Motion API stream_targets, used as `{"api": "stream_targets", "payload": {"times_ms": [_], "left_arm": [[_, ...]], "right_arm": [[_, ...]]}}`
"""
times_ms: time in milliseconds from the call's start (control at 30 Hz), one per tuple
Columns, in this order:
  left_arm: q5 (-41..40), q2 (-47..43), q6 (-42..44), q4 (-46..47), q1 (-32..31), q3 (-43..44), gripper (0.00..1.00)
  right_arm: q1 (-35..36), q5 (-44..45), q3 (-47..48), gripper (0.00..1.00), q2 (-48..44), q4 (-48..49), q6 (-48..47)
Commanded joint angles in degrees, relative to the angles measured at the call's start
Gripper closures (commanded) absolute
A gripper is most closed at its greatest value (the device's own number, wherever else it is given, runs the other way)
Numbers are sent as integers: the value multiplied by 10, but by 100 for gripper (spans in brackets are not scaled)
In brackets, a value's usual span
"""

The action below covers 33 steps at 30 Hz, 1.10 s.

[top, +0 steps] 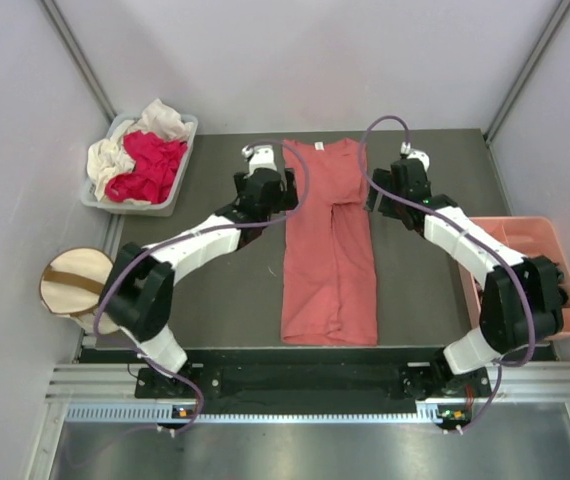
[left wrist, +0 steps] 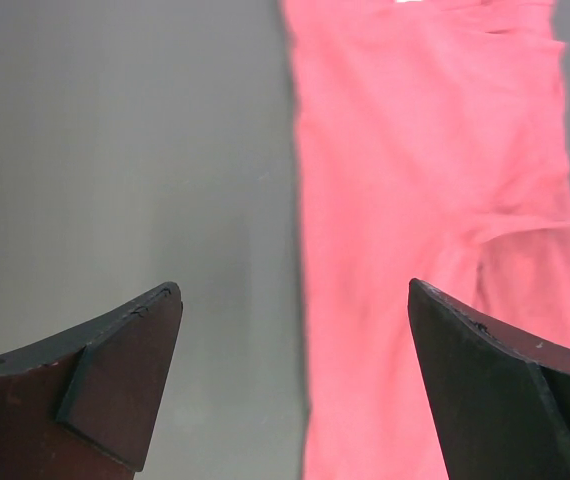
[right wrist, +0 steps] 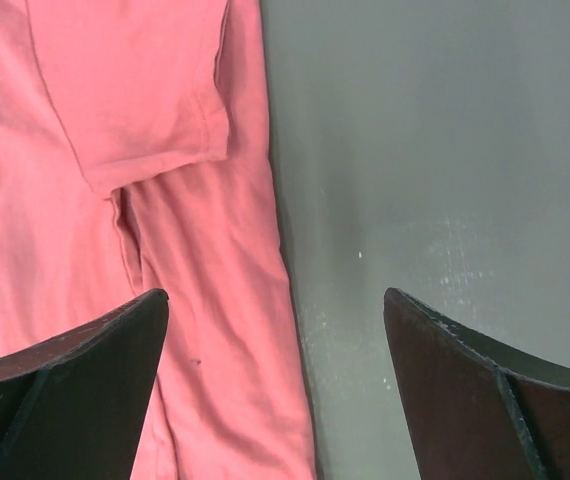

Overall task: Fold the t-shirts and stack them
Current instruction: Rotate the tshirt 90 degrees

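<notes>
Top external: seeing shirt (top: 327,245) lying as long strip on surface (top: 225,310), collar pointing far, hem near; flanking it with left jaws and right jaws, both spread, empty.

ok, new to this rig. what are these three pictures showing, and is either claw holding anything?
Two robot arms sit at the near edge of a dark table. One picture looks down from above and behind them; the other two come from cameras on each wrist, dark fingers at the bottom. A salmon-pink t-shirt lies flat, sides folded in. A grey bin far left holds a magenta-red t-shirt and a cream-white one. The left gripper and right gripper are both open, one each side of the shirt, holding nothing.
</notes>
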Motion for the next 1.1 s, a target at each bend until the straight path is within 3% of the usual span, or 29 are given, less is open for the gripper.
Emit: {"api": "stream_targets", "payload": {"times_ms": [0, 200, 467, 900, 967, 1067], "left_arm": [[90, 83, 58, 80, 19, 75, 1], [181, 200, 50, 125, 91, 149, 1], [239, 343, 56, 112, 120, 265, 1], [286, 418, 33, 123, 129, 319, 1], [283, 436, 38, 105, 129, 341, 5], [285, 457, 43, 83, 132, 372, 25]], "right_arm": [[6, -1, -25, 12, -54, 7, 15], [7, -12, -46, 12, -70, 7, 20], [6, -14, -69, 12, -93, 7, 20], [7, -10, -80, 12, -92, 3, 19], [7, -9, -81, 12, -93, 0, 19], [7, -5, -84, 12, -98, -3, 20]]}}
